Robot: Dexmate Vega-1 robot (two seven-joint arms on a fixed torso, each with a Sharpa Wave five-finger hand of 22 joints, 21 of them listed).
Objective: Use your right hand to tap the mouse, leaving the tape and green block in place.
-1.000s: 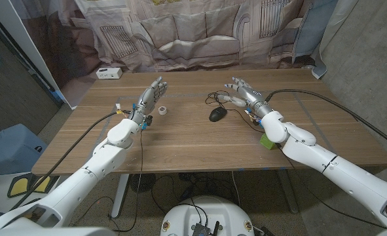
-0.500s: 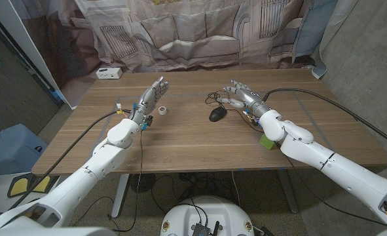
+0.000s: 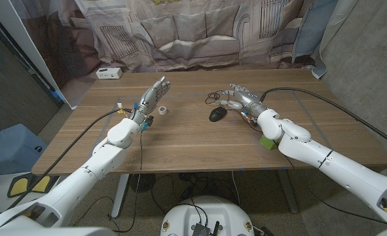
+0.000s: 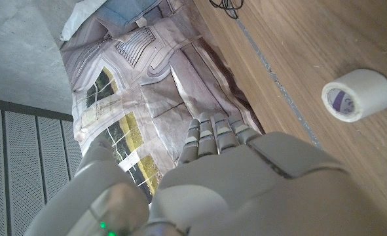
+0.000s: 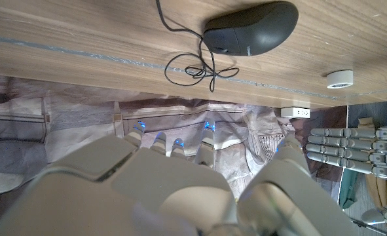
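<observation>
A black wired mouse (image 3: 217,114) lies on the wooden table (image 3: 193,141) near its middle, its cable coiled behind it; the right wrist view shows the mouse (image 5: 251,28) too. My right hand (image 3: 239,96) hovers open just right of and behind the mouse, fingers spread toward it, not touching. A white tape roll (image 3: 162,110) sits left of centre, also the tape roll (image 4: 358,96) in the left wrist view. My left hand (image 3: 152,94) is raised open beside the tape, holding nothing. A green block (image 3: 266,141) lies under my right forearm.
A white box (image 3: 109,73) stands at the table's far left corner. A patterned curtain (image 3: 200,29) hangs behind the table. Cables run along both arms across the tabletop.
My right hand has drifted slightly left and lower toward the mouse. The left hand, the tape and the green block have stayed in place.
</observation>
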